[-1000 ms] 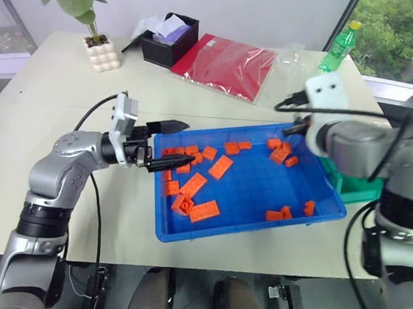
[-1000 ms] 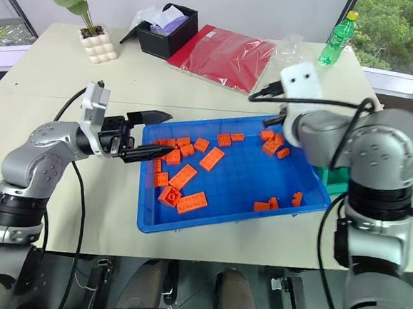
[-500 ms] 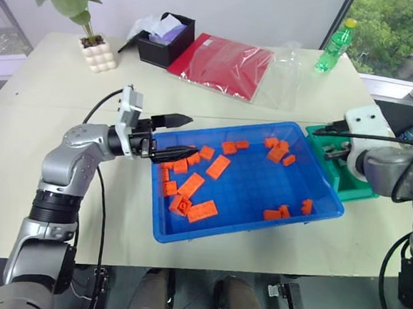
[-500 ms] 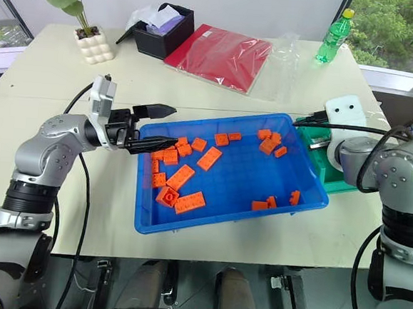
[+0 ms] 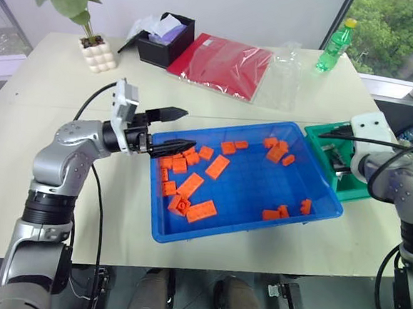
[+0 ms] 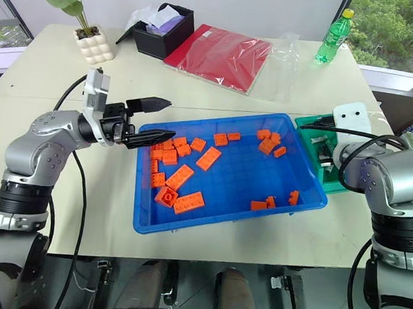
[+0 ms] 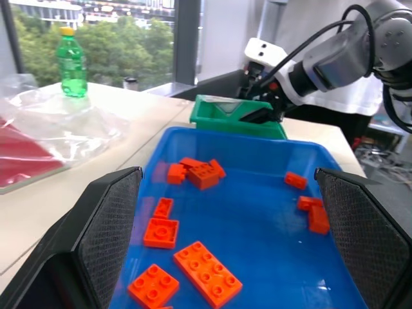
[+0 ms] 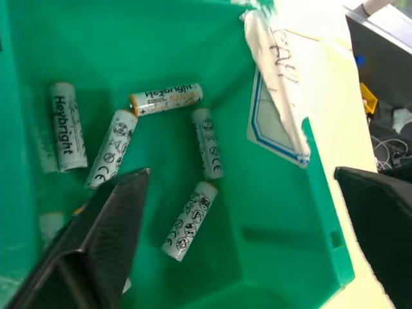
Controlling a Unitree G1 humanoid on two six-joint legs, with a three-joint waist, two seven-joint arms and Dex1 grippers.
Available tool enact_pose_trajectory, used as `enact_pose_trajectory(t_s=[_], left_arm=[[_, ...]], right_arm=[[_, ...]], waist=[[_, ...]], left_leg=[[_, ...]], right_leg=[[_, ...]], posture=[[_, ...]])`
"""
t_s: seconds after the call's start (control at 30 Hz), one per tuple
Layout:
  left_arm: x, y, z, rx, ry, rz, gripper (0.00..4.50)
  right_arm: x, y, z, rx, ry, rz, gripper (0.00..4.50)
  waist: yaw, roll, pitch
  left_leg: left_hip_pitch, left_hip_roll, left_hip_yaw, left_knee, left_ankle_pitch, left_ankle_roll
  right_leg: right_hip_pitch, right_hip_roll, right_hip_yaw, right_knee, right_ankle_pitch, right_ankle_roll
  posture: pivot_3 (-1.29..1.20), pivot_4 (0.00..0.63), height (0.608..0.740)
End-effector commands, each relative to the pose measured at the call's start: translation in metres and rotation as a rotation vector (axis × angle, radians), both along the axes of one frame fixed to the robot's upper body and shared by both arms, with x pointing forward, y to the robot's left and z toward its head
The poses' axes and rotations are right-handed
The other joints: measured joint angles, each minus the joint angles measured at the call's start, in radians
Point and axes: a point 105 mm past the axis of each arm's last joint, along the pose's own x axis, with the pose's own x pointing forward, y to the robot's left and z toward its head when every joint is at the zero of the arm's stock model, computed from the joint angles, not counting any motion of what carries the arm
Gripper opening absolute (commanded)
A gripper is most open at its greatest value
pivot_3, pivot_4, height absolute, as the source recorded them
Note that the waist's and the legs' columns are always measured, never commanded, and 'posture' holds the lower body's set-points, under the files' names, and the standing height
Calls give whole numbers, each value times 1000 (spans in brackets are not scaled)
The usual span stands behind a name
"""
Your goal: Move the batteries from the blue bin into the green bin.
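Now: batteries (image 8: 206, 143) lie loose in the green bin (image 8: 283, 212).
Right claw (image 8: 241, 222) hangs over that bin, fingers spread wide, gripping nothing. Left claw (image 5: 171, 128) is parted and empty at the blue bin's (image 5: 250, 186) left rim; orange toy bricks (image 5: 203, 211) lie scattered in that tray on the desk (image 5: 60, 100).

Several white batteries (image 8: 207, 143) flat in green bin (image 5: 321, 133), just beside blue bin (image 5: 247, 229) of orange bricks (image 5: 203, 211).
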Motion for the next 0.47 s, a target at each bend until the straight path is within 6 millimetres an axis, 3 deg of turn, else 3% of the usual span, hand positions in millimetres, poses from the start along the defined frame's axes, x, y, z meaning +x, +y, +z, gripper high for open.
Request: enact_pose_trajectory(t_s=[0.03,0.2,0.47], left_arm=[[1,12,18,-26,-76,85,4500],[5,36,38,-93,-132,248,4500],[-5,80,45,-118,-172,571,4500]], right_arm=[[14,17,35,-55,-149,101,4475],[32,36,74,-109,-404,189,4475],[41,47,71,-33,-579,238,4475]], waist=[[-2,0,0],[-1,0,0],[2,0,0]], left_leg=[[0,0,0,0,0,0],[0,0,0,0,0,0],[0,0,0,0,3,-6]], right_leg=[[0,0,0,0,0,0],[-1,0,0,0,0,0],[0,-1,0,1,0,0]], posture=[[0,150,740],[0,150,740],[0,150,740]])
